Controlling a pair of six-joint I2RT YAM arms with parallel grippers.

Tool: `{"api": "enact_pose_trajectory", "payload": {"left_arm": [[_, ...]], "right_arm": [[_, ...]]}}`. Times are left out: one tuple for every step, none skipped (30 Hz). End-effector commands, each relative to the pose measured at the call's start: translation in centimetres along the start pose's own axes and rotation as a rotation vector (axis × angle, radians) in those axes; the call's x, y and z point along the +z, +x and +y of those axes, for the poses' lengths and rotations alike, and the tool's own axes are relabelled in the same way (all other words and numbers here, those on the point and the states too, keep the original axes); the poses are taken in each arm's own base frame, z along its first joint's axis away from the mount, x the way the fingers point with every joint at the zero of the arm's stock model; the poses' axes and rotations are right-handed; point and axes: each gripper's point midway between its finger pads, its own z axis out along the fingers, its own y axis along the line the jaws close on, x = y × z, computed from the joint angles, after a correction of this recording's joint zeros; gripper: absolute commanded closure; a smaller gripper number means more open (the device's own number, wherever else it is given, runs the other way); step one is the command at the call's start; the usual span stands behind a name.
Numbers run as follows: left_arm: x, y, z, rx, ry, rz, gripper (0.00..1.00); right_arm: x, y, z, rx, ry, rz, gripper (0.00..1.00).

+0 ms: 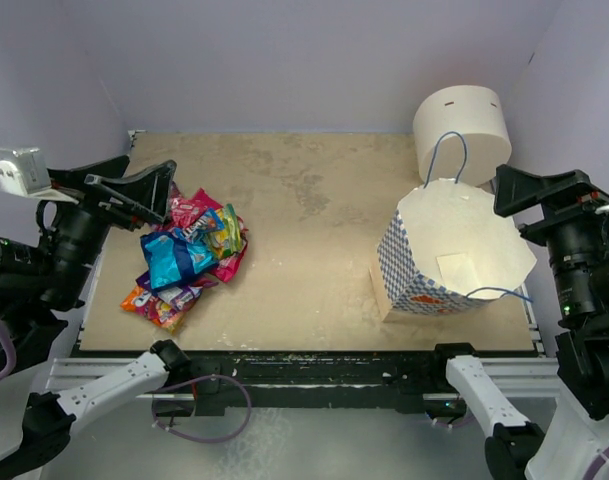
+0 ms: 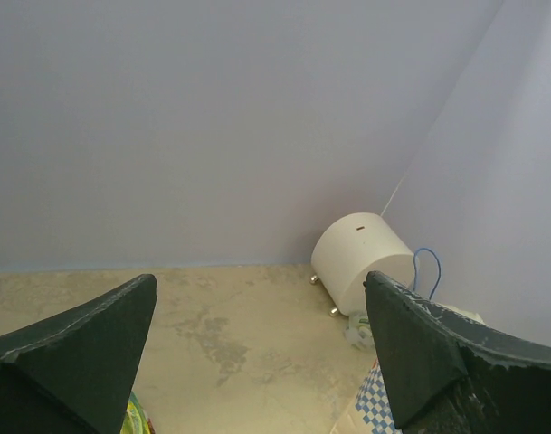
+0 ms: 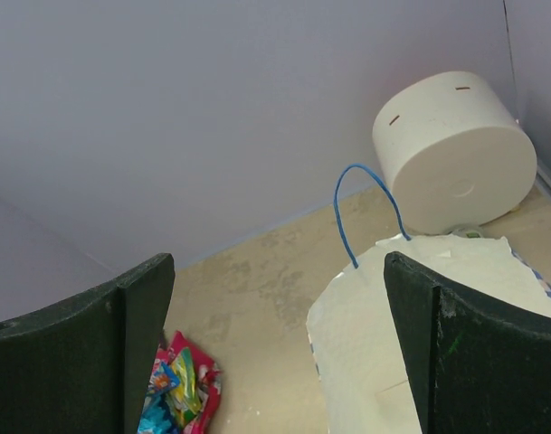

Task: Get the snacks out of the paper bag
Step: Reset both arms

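L gripper (image 1: 144, 185) is spread wide, nothing between its fingers (image 1: 134, 188), and it hangs off the table (image 1: 304, 200). The snacks (image 1: 189, 250) sit in one heap on the tabletop just past and below those fingertips, with blue, pink, yellow-green and orange packets overlapping. In the L wrist view only a yellow-green sliver of the heap (image 2: 135, 420) shows, by the inner edge of one finger.

R gripper (image 1: 519, 205) is likewise released and holds nothing. The paper bag (image 1: 404, 270) stands just beside its fingers (image 1: 544, 190), mouth up and white inside, with the checked wall facing the near edge. Whether fingers and rim touch – can't tell. In the R wrist view the bag (image 3: 365, 316) fills only the right part of the gap between the fingers low down, and one blue cord handle (image 3: 365, 194) arches above it.

The white cylinder (image 1: 462, 115) lies beyond the bag, further out from the R fingertips. The snack heap is well apart from the bag – towards the L fingers.
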Motion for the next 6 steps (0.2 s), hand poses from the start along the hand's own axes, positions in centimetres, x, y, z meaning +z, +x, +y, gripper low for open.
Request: {"api": "enact_pose_trajectory", "payload": {"left_arm": [[-1.01, -0.91, 0.99, 0.001, -0.037, -0.021, 0.01], [-1.09, -0.91, 1.1, -0.002, -0.042, -0.023, 0.01], [-1.09, -0.92, 1.1, -0.003, -0.042, -0.024, 0.01], [-1.09, -1.05, 1.08, -0.002, -0.041, -0.028, 0.01], [-1.01, -1.05, 1.09, 0.003, -0.042, -0.027, 0.01], [-0.92, -0.98, 1.1, 0.006, -0.045, -0.025, 0.01]], "right_arm": [[0.83, -0.71, 1.03, -0.017, -0.05, -0.031, 0.01], [0.93, -0.68, 1.47, -0.048, -0.081, -0.031, 0.0], [0.94, -0.79, 1.63, -0.064, -0.095, -0.042, 0.0], [1.07, -0.78, 1.61, -0.06, -0.096, -0.048, 0.01], [1.11, -0.75, 1.55, -0.075, -0.096, -0.048, 0.01], [1.36, -0.53, 1.16, -0.089, -0.08, -0.044, 0.0]]}}
